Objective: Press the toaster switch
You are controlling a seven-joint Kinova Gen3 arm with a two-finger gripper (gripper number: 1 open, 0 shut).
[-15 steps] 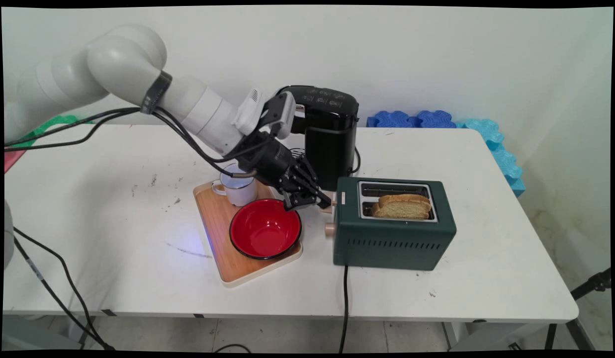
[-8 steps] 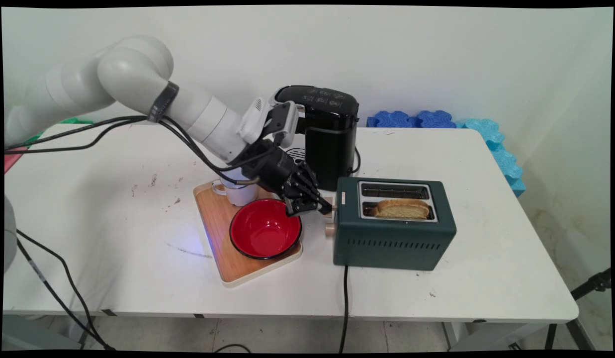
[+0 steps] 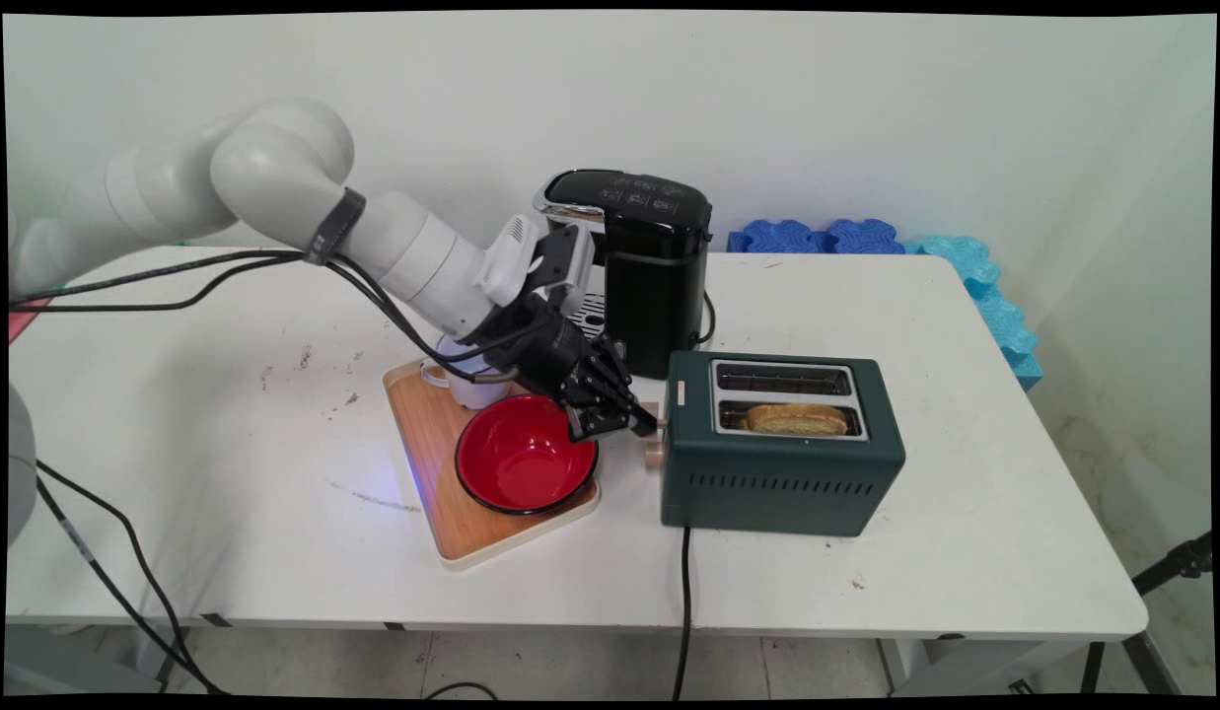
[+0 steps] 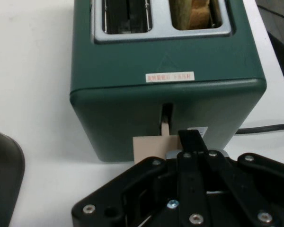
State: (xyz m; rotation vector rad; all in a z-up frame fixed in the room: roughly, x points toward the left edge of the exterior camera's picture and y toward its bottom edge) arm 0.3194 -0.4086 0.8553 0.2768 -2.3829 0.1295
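The gripper (image 3: 624, 422) is set against the left end of a green toaster (image 3: 782, 463), which stands a little right of the worktop's (image 3: 866, 611) middle with its cord run off over the near edge. The jaws are drawn together, and their tip is laid on the pale lever (image 4: 151, 147) that rides in the slot on the toaster's end; nothing is clamped between them. In the hand view the lever is seen well down its slot, directly under the black finger (image 4: 191, 139), a placement that fits a downward press, not a grasp. A round knob (image 3: 654, 455) is seen lower on the same end, untouched.

Bread (image 3: 797, 419) is sunk in the near slot of the toaster, with only its top crust showing above the rim, as would be expected with the lever held low; the far slot is empty.

Just left of the toaster, a wooden tray (image 3: 442, 513) is laid toward the middle of the worktop. A red bowl (image 3: 526, 459) is carried on its near part, close under the gripper, and a white mug (image 3: 466, 385) on its far part, partly hidden by the wrist. A black coffee machine (image 3: 654, 266) is placed behind, toward the far edge, and blue foam mats (image 3: 866, 237) are stacked against the wall at the far right corner.
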